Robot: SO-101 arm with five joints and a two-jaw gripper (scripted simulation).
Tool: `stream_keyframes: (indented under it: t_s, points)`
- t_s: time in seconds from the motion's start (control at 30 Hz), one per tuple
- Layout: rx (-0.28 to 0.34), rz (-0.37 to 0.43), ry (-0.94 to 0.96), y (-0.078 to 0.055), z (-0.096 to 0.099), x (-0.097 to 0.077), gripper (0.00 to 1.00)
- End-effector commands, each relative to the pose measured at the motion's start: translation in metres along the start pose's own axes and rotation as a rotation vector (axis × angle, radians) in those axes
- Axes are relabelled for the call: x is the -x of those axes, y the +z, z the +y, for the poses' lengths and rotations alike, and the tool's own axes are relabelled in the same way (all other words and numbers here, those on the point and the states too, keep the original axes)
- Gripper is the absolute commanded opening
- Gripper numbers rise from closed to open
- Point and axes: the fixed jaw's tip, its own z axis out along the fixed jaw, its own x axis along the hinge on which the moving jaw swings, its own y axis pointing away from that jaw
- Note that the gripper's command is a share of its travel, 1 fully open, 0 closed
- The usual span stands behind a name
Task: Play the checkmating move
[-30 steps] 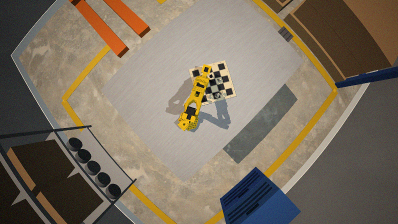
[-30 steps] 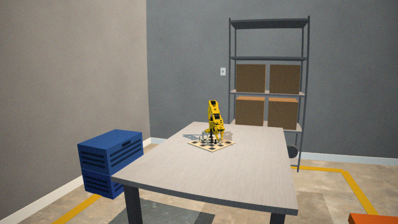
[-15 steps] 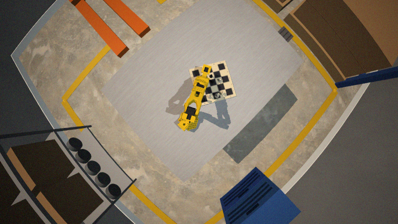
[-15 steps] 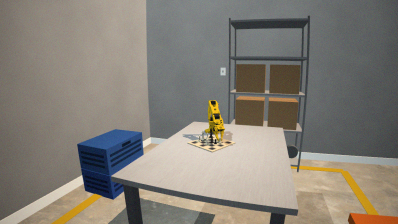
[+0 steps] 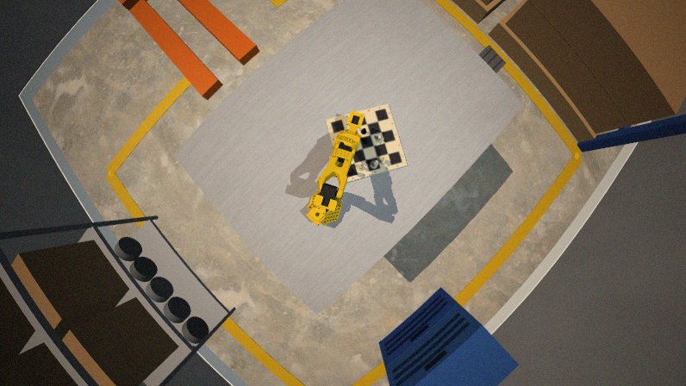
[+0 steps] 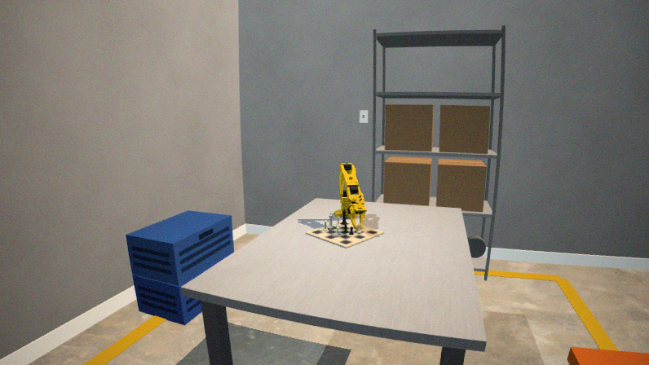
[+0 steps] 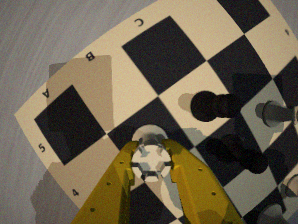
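The small chessboard [image 5: 402, 162] [image 6: 345, 241] [image 7: 100, 63] lies on the grey table [image 5: 268, 158] [image 6: 363, 281]. My yellow gripper [image 7: 152, 155] [image 6: 349, 222] points down over the board's A–B side near rank 4 and is shut on a white piece with a notched top [image 7: 150, 164]. I cannot tell the exact square under it. A black piece [image 7: 206, 106] [image 5: 364, 130] stands just to the right, and another black piece [image 7: 241, 153] stands behind it. Pale pieces [image 7: 274, 113] [image 5: 377, 137] stand further right. The arm hides part of the board in the overhead view.
A blue crate [image 6: 181, 262] [image 5: 446, 345] stands beside the table. A metal shelf with brown boxes [image 6: 435, 131] stands behind it. Orange beams [image 5: 191, 47] lie on the floor.
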Motion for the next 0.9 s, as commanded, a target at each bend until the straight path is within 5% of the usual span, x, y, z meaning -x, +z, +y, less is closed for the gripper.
stream_keyframes:
  t_s: [0.0, 0.37, 0.87]
  points:
    - [-0.006, 0.031, 0.012, 0.003, -0.003, -0.008, 0.0]
    - [-0.01, 0.031, 0.012, -0.007, -0.005, -0.001, 0.0]
    - [-0.01, 0.03, 0.012, -0.04, -0.005, 0.02, 0.0]
